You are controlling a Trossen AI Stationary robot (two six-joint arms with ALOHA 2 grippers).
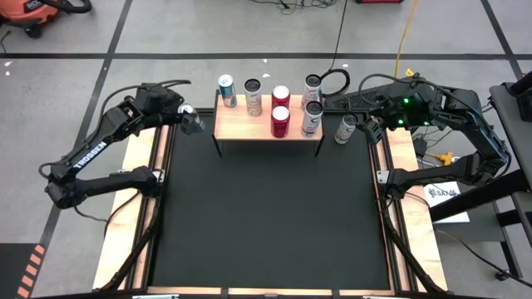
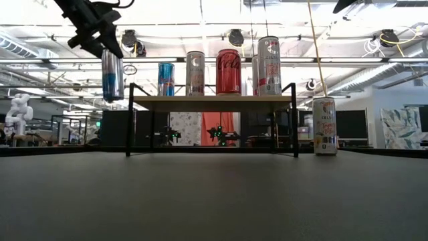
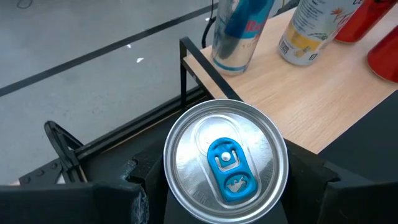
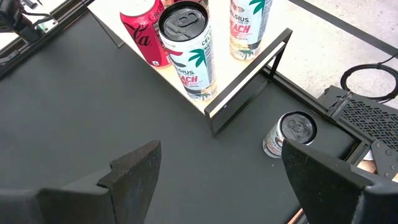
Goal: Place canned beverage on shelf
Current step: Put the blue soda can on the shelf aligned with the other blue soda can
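The shelf [image 1: 249, 126] is a light-wood board on thin black legs at the table's far side, with several cans standing on it. My left gripper [image 1: 193, 121] is just off the shelf's left end, shut on a silver-and-blue can [image 2: 112, 75] with a blue tab [image 3: 225, 163]. The can's bottom is about level with the shelf board [image 2: 214, 102]. My right gripper [image 4: 217, 180] hangs open over the table's far right, touching nothing. Beyond it a white can [image 4: 289, 134] stands on the table by the shelf's right leg. My left gripper pinches the can's upper side wall [image 2: 109, 55] between its two fingers [image 3: 134, 186], one on each side just under the rim. The fingers slant down from the table's left. The can hangs upright, clear of the table.
On the shelf stand a blue can [image 1: 226, 90], a pale can [image 1: 253, 95], two red cans [image 1: 280, 121] and two white cans [image 1: 312, 118]. The shelf's front left part shows bare wood. The black mat [image 1: 266, 216] lies in front; wooden strips edge the table.
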